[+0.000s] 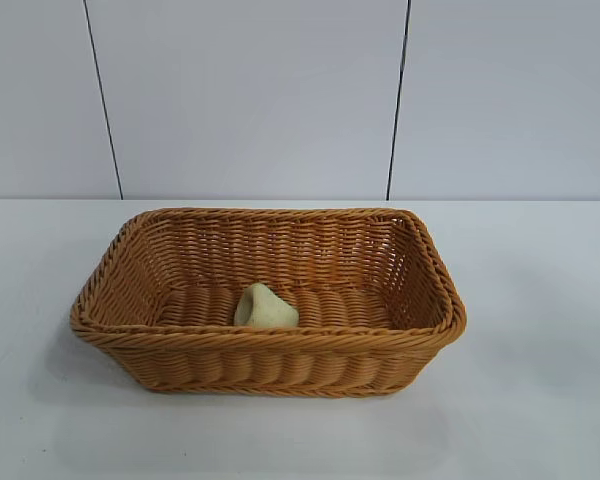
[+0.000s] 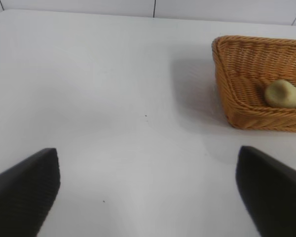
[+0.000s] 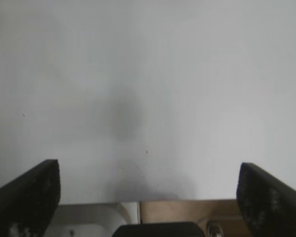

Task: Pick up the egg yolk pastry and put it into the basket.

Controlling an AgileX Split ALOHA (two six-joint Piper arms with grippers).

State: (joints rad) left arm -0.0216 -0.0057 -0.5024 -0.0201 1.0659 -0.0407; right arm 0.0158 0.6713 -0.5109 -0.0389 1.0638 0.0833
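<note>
Wicker basket [image 1: 268, 345] holds egg yolk pastry [image 1: 265, 307] | left end effector [image 2: 148, 197], right end effector [image 3: 148, 197]: wide open, empty

Basket [image 2: 246, 89] cut off by edge in left wrist view; both end effectors' fingers partly out of frame.

A white table [image 1: 540, 400] is being backed by a pale panelled wall [image 1: 250, 90], which is being divided by two thin dark vertical seams [image 1: 398, 100]; soft shadows are being cast.
</note>
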